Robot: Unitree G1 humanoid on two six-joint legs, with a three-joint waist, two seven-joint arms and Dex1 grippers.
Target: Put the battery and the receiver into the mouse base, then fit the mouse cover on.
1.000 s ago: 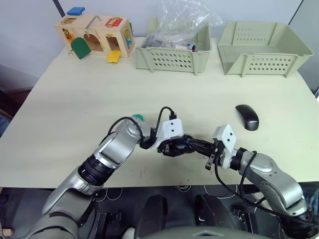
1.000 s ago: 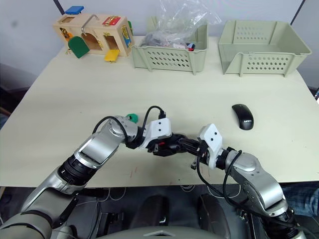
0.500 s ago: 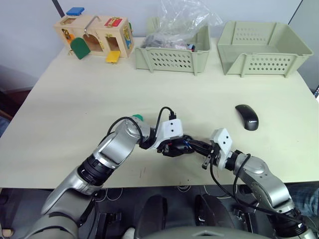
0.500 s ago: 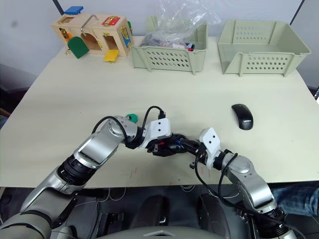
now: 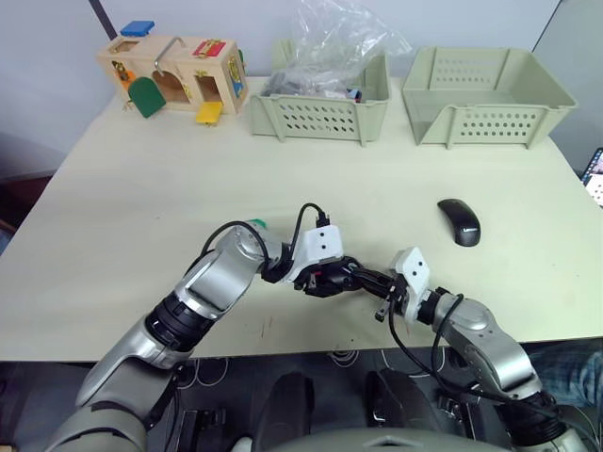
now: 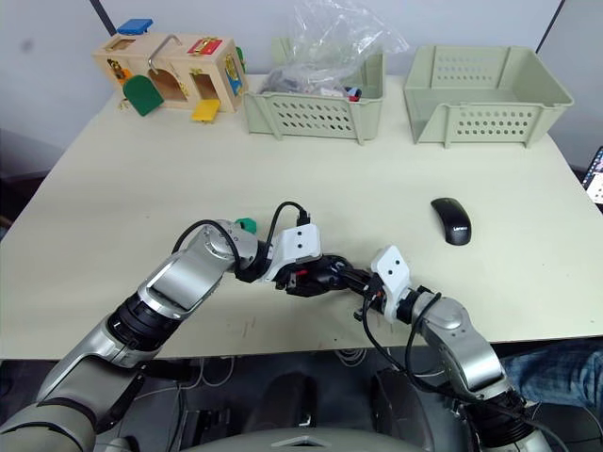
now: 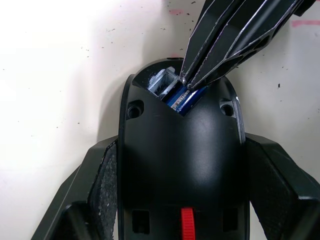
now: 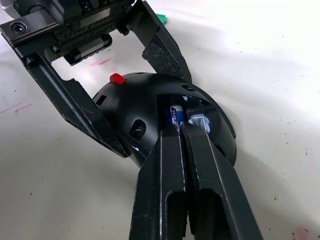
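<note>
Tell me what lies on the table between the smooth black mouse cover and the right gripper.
Nothing: in the left eye view only bare cream table separates the glossy black mouse cover from the right gripper.

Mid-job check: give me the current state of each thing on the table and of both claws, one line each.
Mouse base: uncovered, clamped between the left claw's fingers, battery seated in its bay.
Battery: inside the base, right claw tips on it.
Mouse cover: lying on the table, apart, not fitted.
Left claw: shut on the mouse base.
Right claw: fingers together, tips in the battery bay.
</note>
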